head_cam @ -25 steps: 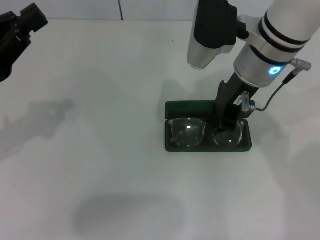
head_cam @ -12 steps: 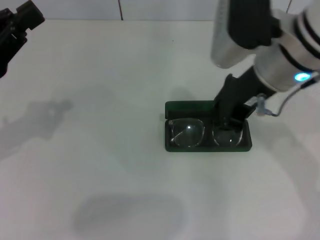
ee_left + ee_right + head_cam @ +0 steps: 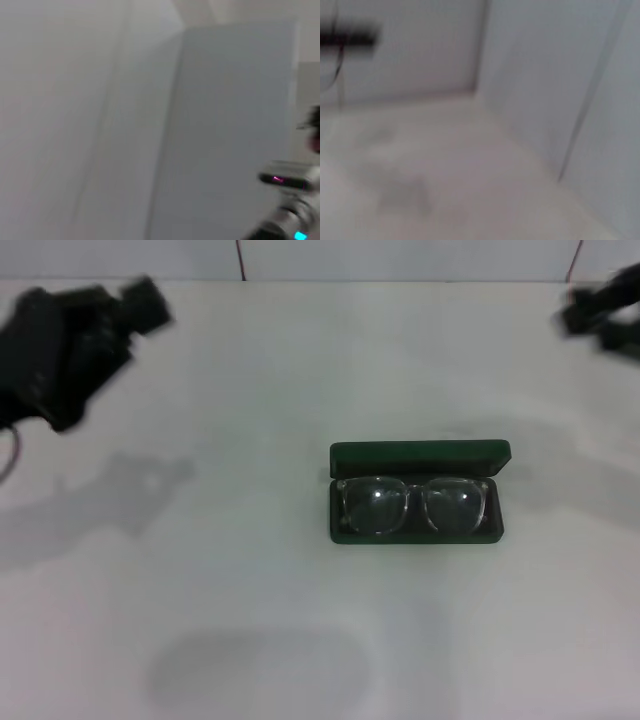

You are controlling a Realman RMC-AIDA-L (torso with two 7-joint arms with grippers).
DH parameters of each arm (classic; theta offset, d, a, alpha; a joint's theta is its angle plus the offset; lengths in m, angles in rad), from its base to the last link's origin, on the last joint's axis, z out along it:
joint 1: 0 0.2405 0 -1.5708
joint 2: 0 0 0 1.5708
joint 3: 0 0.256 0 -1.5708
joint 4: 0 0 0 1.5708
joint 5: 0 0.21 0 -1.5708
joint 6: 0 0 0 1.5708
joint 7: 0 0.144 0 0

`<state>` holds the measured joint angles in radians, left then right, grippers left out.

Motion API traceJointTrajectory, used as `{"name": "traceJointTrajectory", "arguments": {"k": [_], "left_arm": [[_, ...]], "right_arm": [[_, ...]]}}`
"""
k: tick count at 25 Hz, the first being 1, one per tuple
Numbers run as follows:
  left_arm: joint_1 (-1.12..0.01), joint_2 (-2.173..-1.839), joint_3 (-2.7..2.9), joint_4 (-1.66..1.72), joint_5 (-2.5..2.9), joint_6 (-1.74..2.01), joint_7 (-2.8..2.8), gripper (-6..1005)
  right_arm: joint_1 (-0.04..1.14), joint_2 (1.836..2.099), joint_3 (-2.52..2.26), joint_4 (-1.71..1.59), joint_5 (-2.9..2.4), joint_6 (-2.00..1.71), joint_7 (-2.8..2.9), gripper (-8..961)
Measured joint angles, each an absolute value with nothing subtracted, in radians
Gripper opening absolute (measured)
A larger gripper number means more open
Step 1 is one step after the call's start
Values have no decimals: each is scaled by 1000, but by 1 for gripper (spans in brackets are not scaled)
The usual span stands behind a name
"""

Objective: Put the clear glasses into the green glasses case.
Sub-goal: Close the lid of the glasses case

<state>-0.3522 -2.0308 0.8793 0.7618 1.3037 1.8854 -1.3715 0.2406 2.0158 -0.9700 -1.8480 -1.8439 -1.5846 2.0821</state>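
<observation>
With the clear glasses lying lenses-up inside the open green glasses case mid-table, placement appears complete, both the left gripper and right gripper sit far off at the edges, finger state indeterminable, and only lid closure could follow.

Right gripper has pulled off the transparent colourless-framed clear glasses and out of the dark green hinged glasses case; it now sits blurred at the far right edge of the head view, well clear. Right lens and the lid's right half are now unobstructed. Left gripper has shifted inward from the far-left corner, also blurred.
</observation>
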Motion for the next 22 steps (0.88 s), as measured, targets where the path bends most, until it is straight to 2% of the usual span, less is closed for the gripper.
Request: {"name": "traceJointTrajectory", "arguments": {"k": [2, 3, 7, 10, 14, 22], "left_arm": [[-370, -2040, 914, 762, 1309, 1897, -1360, 77], [-393, -2057, 932, 761, 1326, 1889, -1357, 87], [-482, -2089, 970, 733, 1417, 1804, -1352, 126], [-569, -2090, 1068, 656, 1442, 1697, -1333, 247], [-658, -2091, 1181, 586, 1445, 1525, -1312, 249], [-742, -2100, 1389, 529, 1421, 1222, -1337, 253]], "right_arm": [[228, 2014, -894, -1795, -1776, -1604, 2047, 168], [219, 2013, -815, -1730, -1728, -1628, 2013, 169], [213, 2012, -634, -1550, -1685, -1693, 1918, 169], [219, 2012, -521, -1384, -1685, -1724, 1822, 169], [222, 2007, -446, -1237, -1689, -1745, 1731, 169], [214, 2005, -439, -1159, -1707, -1753, 1680, 170]]}}
